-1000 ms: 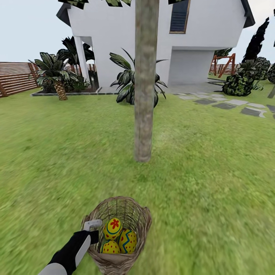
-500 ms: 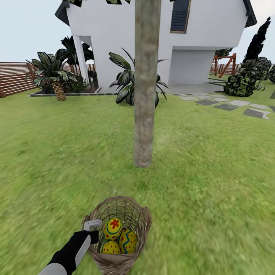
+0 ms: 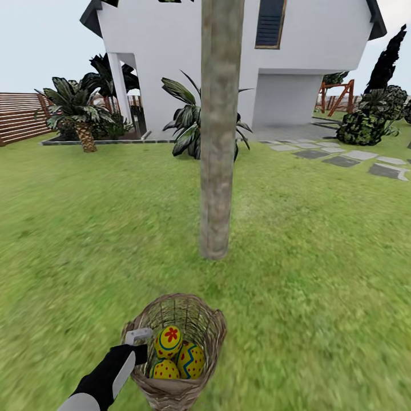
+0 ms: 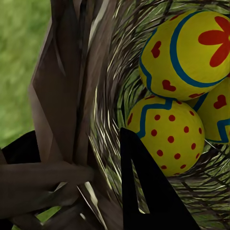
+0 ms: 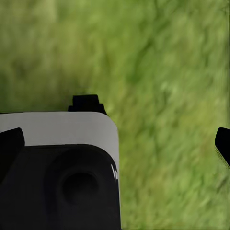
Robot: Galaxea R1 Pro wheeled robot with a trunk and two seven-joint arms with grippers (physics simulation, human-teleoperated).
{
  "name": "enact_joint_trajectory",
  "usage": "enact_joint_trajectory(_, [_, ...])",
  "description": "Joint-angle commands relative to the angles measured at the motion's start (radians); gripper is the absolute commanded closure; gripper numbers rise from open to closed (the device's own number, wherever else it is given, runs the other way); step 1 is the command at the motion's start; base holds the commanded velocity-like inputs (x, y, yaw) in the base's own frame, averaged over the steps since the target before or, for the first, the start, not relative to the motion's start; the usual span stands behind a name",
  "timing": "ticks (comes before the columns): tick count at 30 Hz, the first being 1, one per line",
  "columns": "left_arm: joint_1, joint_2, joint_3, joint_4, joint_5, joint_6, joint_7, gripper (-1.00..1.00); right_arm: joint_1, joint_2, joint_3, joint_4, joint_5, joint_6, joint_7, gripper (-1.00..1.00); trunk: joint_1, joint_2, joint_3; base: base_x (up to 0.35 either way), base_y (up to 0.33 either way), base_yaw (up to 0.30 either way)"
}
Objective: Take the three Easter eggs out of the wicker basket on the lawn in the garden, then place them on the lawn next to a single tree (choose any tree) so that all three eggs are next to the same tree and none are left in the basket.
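The wicker basket (image 3: 212, 322) hangs low in the head view, with my left gripper (image 3: 138, 341) shut on its left rim. Inside lie the three Easter eggs: a flower-marked one (image 3: 169, 340), a zigzag one (image 3: 192, 359) and a dotted one (image 3: 165, 370). In the left wrist view the woven wall (image 4: 72, 96) sits between my dark fingers (image 4: 136, 191), and the eggs (image 4: 167, 134) are just beyond. The tree (image 3: 218, 171) rises from the lawn (image 3: 319, 274) straight ahead, a short way past the basket. My right gripper (image 5: 116, 143) is open over grass.
Behind the tree stand a white house (image 3: 308, 51) and a broad-leaved plant (image 3: 188, 123). A short palm (image 3: 85, 131) and a brown fence (image 3: 20, 117) are at the far left. Grey stepping stones (image 3: 342, 160) and dark shrubs (image 3: 359, 125) lie at the right.
The whole view has moved forward: the tree's base sits lower and nearer in the picture. The basket, its eggs and my left gripper keep the same place in the view.
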Motion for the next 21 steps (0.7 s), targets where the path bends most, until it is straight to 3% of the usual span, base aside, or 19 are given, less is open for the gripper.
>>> enact_joint_trajectory(1, [0.0,0.0,0.003,-0.002,0.012,0.003,0.005,1.0,0.0,0.001,0.0,0.001,-0.001,-0.004,-0.002,-1.0,0.001,0.0,-0.001,0.332,0.0,0.0])
enact_joint_trajectory(7, [0.0,0.001,0.003,-0.002,0.012,0.003,0.005,1.0,-0.001,0.0,-0.001,0.002,0.0,-0.011,-0.002,-1.0,0.001,0.0,-0.001,0.332,0.0,0.057])
enact_joint_trajectory(21, [0.0,0.0,0.003,-0.001,0.012,0.002,0.005,1.0,-0.001,0.003,0.002,0.003,0.001,-0.014,-0.002,-1.0,0.001,0.0,-0.001,0.332,0.0,0.285])
